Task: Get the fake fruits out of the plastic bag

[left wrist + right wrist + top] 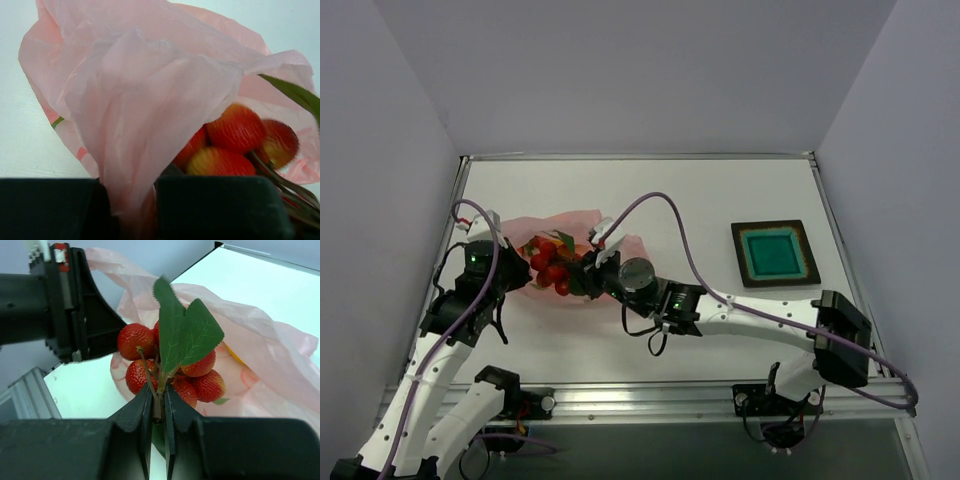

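Overhead, the pink plastic bag (570, 222) is seen at the left of the table (720, 190), the berry bunch (550, 265) at its mouth between the left gripper (513, 272) and the right gripper (584, 277). From the left wrist, bag film is held pinched in closed jaws; were the gripper moved, the bag would be dragged along. From the right wrist, the stem (146, 372) is clamped tightly; it could slip. Something yellow (235, 354), possibly another fruit, is glimpsed inside. No writing can be read.
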